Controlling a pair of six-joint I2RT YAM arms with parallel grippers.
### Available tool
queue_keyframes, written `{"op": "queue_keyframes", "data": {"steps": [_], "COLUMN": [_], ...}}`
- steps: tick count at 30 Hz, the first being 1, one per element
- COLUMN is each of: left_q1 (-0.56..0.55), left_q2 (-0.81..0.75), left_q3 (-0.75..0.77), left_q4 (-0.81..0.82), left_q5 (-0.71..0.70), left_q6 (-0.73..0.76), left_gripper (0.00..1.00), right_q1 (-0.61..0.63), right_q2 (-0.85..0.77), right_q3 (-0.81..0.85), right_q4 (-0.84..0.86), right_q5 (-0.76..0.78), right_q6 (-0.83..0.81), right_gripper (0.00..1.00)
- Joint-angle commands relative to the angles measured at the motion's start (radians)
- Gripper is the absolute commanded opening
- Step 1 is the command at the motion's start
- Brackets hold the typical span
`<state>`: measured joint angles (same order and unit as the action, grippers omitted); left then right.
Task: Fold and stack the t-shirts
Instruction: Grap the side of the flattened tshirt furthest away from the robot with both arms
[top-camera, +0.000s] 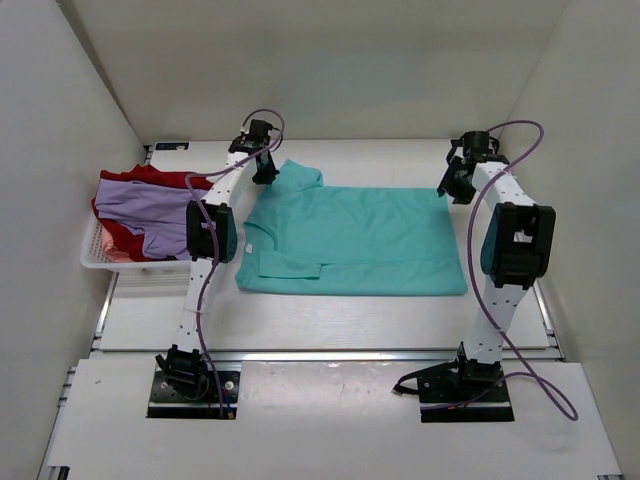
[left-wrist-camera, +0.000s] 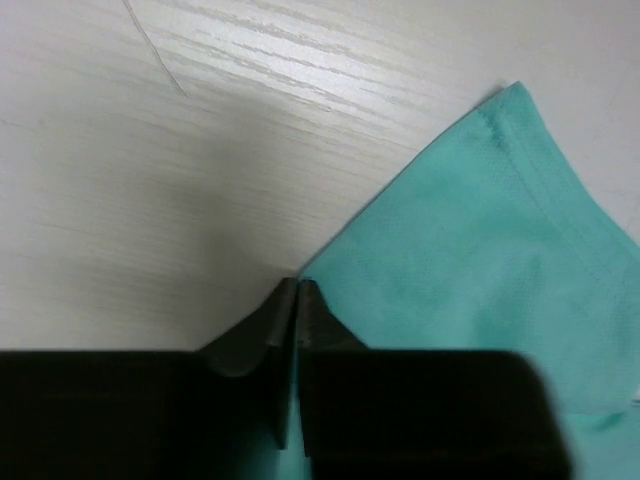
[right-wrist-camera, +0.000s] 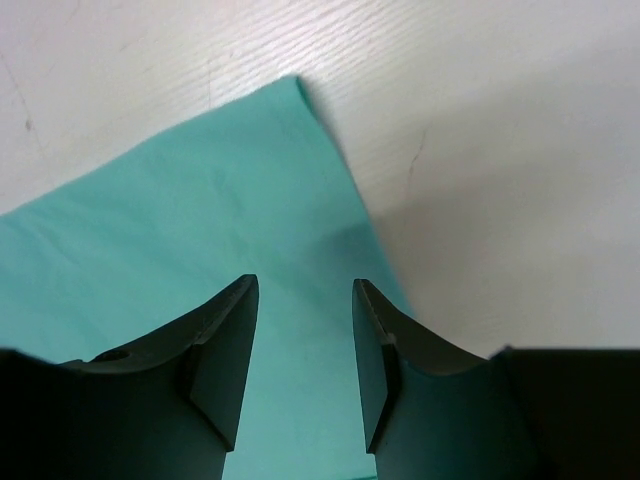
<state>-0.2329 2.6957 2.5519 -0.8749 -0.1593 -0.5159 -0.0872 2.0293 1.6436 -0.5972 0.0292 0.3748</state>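
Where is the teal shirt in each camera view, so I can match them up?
Top external: teal shirt spread flat in the middle of the picture.
Left wrist: fills the right side, edge meeting the closed left fingers.
Right wrist: left and centre, corner near the top, open right fingers over it.
Shared landmark: the pale wood-grain table.

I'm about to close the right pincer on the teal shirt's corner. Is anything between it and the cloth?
Nothing visible is. The right pincer hangs open right over the teal t-shirt near its far corner. Between its fingers only bare teal cloth shows, with bare table beside the edge.
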Motion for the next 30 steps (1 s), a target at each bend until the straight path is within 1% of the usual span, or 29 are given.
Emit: {"op": "queue_keyframes", "data": {"steps": [1, 3, 4, 5, 9, 12, 15, 18, 20, 22, 25, 27, 28, 29, 30], "left_q1": [0.004, 0.000, 0.006, 0.009, 0.012, 0.015, 0.029, 0.029, 0.035, 0.037, 0.038, 0.043, 0.041, 0.040, 0.040], "left_q2": [-0.017, -0.025, -0.022, -0.027, -0.039, -0.045, -0.050, -0.057, -0.062, -0.059, -0.060, -0.062, -0.060, -0.059, -0.060], "left_q3": [0.001, -0.007, -0.012, -0.015, -0.016, -0.016, -0.018, -0.018, -0.019, -0.021, -0.025, -0.033, -0.033, -0.035, -0.026], "left_q4": [0.013, 0.020, 0.024, 0.027, 0.040, 0.056, 0.062, 0.056, 0.060, 0.062, 0.060, 0.062, 0.060, 0.063, 0.057], "left_q5": [0.049, 0.066, 0.078, 0.084, 0.122, 0.138, 0.147, 0.150, 0.155, 0.155, 0.155, 0.155, 0.155, 0.156, 0.156], "left_q6": [0.013, 0.014, 0.017, 0.011, 0.011, 0.008, 0.002, 0.000, -0.006, -0.006, -0.007, -0.015, -0.013, -0.016, -0.007], "left_gripper": [0.07, 0.00, 0.00, 0.00, 0.00, 0.00, 0.00, 0.00, 0.00, 0.00, 0.00, 0.00, 0.00, 0.00, 0.00], "right_q1": [-0.023, -0.037, -0.039, -0.036, -0.036, -0.043, -0.037, -0.032, -0.034, -0.026, -0.017, -0.006, -0.008, -0.009, -0.008], "right_q2": [0.063, 0.109, 0.143, 0.175, 0.288, 0.422, 0.514, 0.568, 0.592, 0.597, 0.589, 0.589, 0.591, 0.591, 0.588], "right_q3": [0.103, 0.169, 0.217, 0.231, 0.425, 0.624, 0.746, 0.879, 0.904, 0.900, 0.892, 0.888, 0.892, 0.886, 0.894], "right_q4": [0.016, -0.018, -0.039, -0.055, -0.113, -0.214, -0.309, -0.412, -0.452, -0.473, -0.489, -0.490, -0.493, -0.498, -0.497], "right_q5": [0.014, 0.018, 0.029, 0.022, 0.029, 0.000, -0.012, 0.001, 0.009, 0.011, 0.011, 0.008, 0.009, 0.017, 0.009], "right_q6": [0.021, 0.023, 0.027, 0.023, 0.024, 0.039, 0.053, 0.076, 0.091, 0.095, 0.090, 0.093, 0.090, 0.095, 0.092], "right_gripper": [0.40, 0.41, 0.41, 0.41, 0.42, 0.42, 0.42, 0.41, 0.41, 0.42, 0.41, 0.38, 0.30, 0.17, 0.09]}}
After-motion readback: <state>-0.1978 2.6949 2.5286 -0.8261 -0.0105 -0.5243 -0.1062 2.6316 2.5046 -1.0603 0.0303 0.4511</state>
